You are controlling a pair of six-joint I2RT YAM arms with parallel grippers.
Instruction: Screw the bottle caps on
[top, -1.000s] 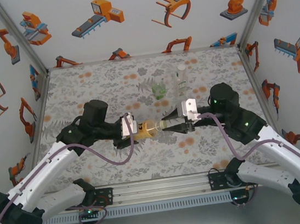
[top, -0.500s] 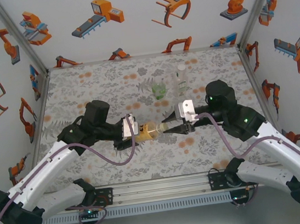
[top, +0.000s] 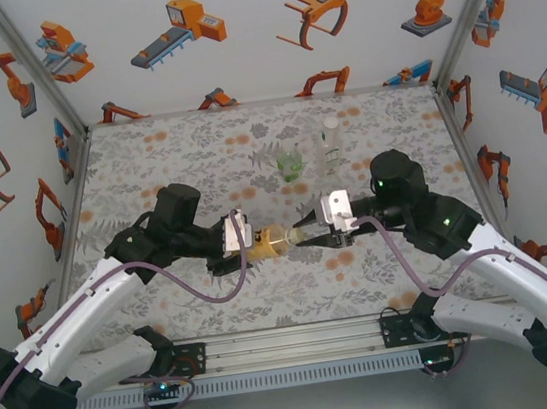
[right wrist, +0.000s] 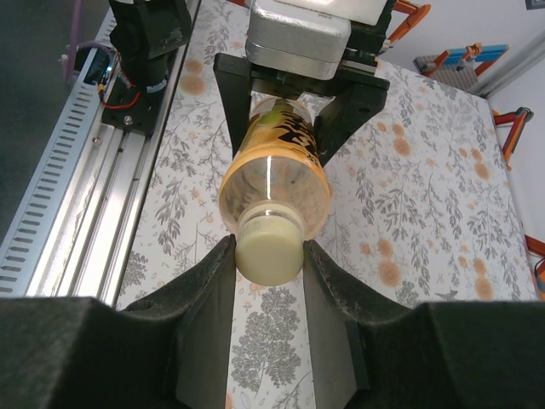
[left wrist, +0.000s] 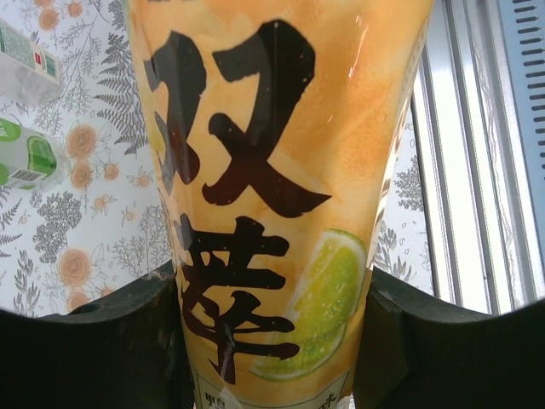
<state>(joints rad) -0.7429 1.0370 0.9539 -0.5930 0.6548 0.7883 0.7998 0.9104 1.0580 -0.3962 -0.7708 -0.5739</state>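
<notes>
The left end effector [top: 245, 237] was clamped on the amber bottle [top: 270, 237], holding it on its side above the middle of the table [top: 165, 148], neck pointing right. A pale yellow cap [right wrist: 268, 247] sat on that neck, pinched in the closed right end effector [right wrist: 268, 260]. I judged this first cap was mid-threading; how tight it was could not be told. Farther back, right of centre, the squat green bottle [top: 291, 166] and the slim clear bottle [top: 329, 147] stood upright. Whether they were capped was too small to tell, so they probably remained to be done.
</notes>
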